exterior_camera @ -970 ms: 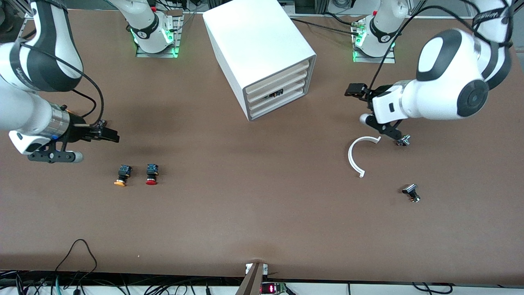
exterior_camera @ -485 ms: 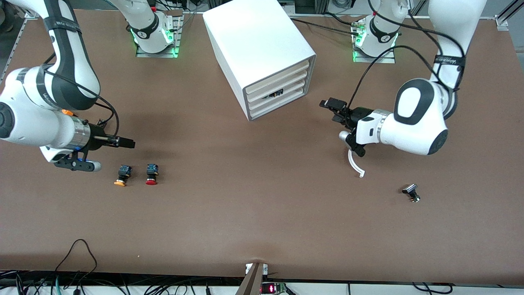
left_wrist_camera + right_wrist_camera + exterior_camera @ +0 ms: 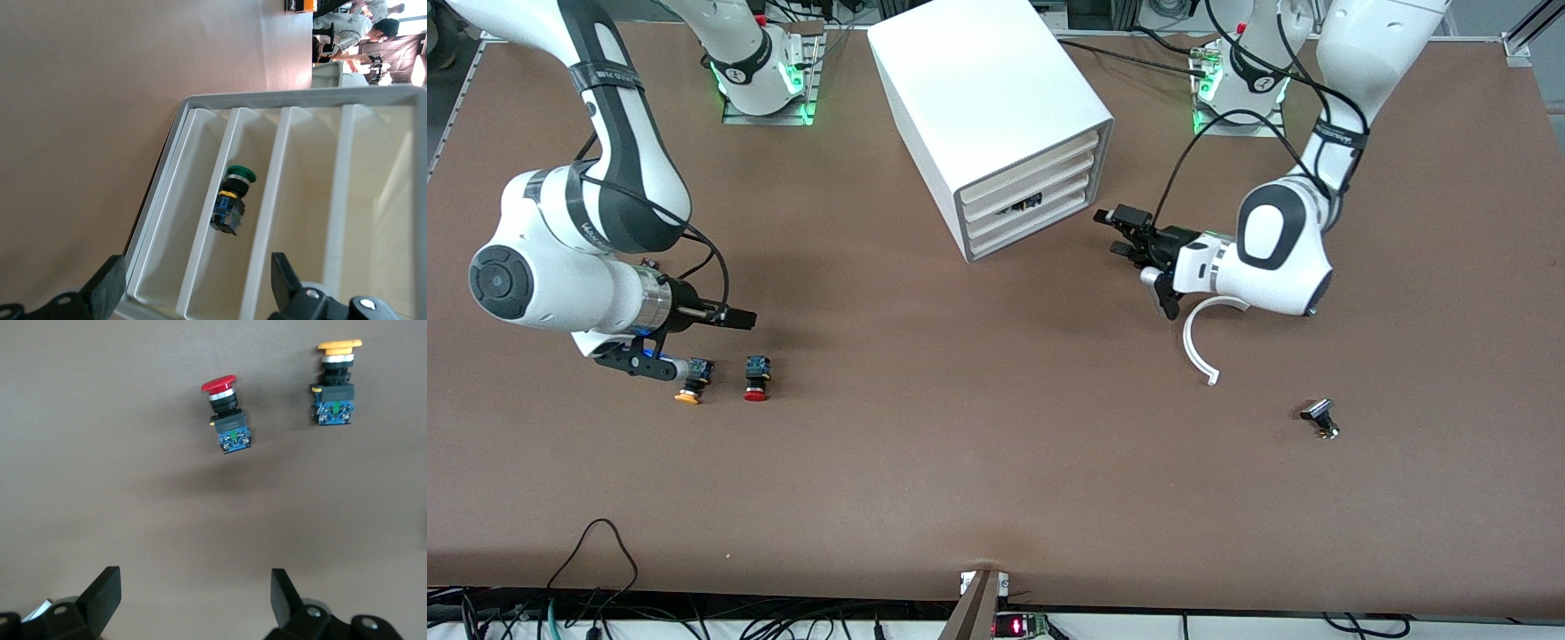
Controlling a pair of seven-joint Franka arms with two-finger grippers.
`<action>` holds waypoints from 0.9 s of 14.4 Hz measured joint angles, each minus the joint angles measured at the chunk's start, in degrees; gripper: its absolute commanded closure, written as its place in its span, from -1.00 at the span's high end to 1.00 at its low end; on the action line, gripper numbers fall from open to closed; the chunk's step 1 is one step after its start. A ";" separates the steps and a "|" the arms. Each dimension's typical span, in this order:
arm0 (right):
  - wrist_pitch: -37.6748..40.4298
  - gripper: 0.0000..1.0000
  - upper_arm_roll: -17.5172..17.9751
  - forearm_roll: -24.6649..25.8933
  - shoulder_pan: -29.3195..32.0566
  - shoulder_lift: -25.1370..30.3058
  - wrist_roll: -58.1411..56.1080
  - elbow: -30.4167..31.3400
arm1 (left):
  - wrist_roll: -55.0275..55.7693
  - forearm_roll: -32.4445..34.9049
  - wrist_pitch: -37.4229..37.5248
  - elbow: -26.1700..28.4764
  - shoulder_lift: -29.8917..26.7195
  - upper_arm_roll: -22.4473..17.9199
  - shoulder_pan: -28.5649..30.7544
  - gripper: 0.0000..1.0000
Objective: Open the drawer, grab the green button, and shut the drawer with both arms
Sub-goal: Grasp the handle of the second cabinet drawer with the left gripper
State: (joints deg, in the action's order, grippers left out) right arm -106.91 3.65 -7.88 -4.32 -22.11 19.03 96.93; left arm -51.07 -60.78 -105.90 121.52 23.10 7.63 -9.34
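button (image 3: 230, 200) in drawer (image 3: 220, 267) | drawer in cabinet (image 3: 978, 98) mid-table

Green-cap button (image 3: 231, 200) on its side in cabinet's 2nd-from-bottom drawer (image 3: 1021, 204), shut.

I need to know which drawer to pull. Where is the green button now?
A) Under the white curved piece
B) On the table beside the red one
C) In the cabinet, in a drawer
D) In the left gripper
C: the green button lies in a drawer of the cabinet, as the left wrist view shows.

The bench (image 3: 996, 462) is brown, the cabinet (image 3: 987, 116) white with cream drawer fronts; the button (image 3: 231, 199) is green-capped, black-bodied, blue at its rear.
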 measured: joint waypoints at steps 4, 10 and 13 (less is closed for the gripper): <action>-0.26 0.99 0.01 0.00 -1.69 -0.35 4.33 -0.01 | -6.52 -4.93 -5.82 5.90 0.55 3.89 -0.50 0.53; -1.20 0.99 0.07 -0.04 -5.27 -1.24 12.20 -0.42 | -14.60 -10.16 -6.51 9.05 2.94 4.92 -0.46 0.28; -1.31 0.99 0.10 -0.07 -7.29 -1.34 17.08 -1.06 | -15.48 -13.11 -6.55 9.76 3.34 6.38 -0.66 0.16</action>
State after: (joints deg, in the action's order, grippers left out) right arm -108.23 3.75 -7.95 -11.61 -23.45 36.11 95.87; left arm -66.56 -73.89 -112.46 131.28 26.44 14.02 -9.99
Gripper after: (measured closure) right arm 0.004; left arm 0.361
